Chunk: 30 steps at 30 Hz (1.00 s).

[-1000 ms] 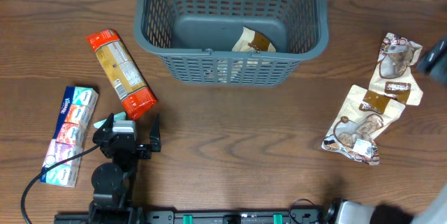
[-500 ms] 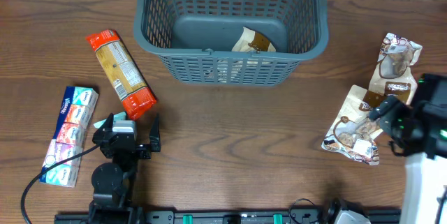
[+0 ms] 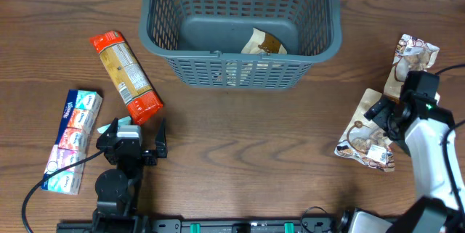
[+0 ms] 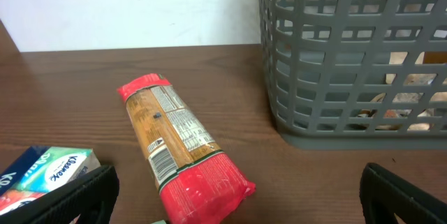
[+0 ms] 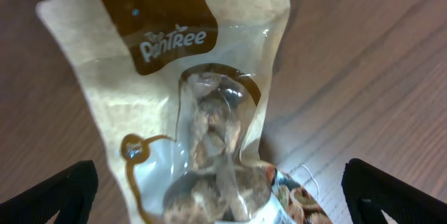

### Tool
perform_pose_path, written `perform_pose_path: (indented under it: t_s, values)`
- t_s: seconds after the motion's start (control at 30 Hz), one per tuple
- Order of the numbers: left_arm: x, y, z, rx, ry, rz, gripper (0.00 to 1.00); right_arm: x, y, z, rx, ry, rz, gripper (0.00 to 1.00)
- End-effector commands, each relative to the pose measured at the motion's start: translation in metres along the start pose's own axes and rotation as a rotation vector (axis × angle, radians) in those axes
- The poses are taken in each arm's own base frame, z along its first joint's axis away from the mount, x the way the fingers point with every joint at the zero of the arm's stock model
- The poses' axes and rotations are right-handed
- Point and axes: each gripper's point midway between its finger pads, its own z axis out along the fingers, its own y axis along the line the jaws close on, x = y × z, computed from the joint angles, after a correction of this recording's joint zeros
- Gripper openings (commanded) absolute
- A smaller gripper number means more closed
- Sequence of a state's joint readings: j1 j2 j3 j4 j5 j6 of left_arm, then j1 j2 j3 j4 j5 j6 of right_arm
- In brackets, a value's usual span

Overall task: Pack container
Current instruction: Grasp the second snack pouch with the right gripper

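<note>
Jaws apart, the right gripper (image 5: 223,195) hovers over a snack pouch (image 5: 188,91) near the worktop's right edge, likely bound for the container (image 3: 240,70); the left gripper (image 3: 135,135) idles, jaws spread.

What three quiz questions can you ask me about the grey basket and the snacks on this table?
1. True or false: the container has nothing in it.
2. Which thing does the right gripper hang over? A) the tissue packs B) the snack pouches C) the red-ended packet
3. Is the left gripper open or shut?
Key: 1. False: one brown and cream pouch lies inside. 2. B. 3. Open, holding nothing.
</note>
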<state>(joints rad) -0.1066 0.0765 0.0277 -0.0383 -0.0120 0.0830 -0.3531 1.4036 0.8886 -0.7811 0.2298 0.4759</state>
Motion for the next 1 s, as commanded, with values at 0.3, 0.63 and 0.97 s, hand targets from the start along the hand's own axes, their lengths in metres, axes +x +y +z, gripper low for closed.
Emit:
perform_pose_path:
  t_s: [0.3, 0.63, 0.97]
  values:
    - [0.019, 0.004, 0.002, -0.025, 0.055, 0.015, 0.99, 0.015, 0.009, 0.064, 0.048, 0.128, -0.029, 0.99]
    - [0.019, 0.004, 0.002, -0.025, 0.055, 0.014, 0.99, 0.026, 0.023, 0.089, -0.004, 0.188, -0.113, 0.06]
    - [0.019, 0.004, 0.002, -0.025, 0.055, 0.015, 0.98, -0.015, 0.049, 0.057, -0.124, 0.097, -0.163, 0.01]
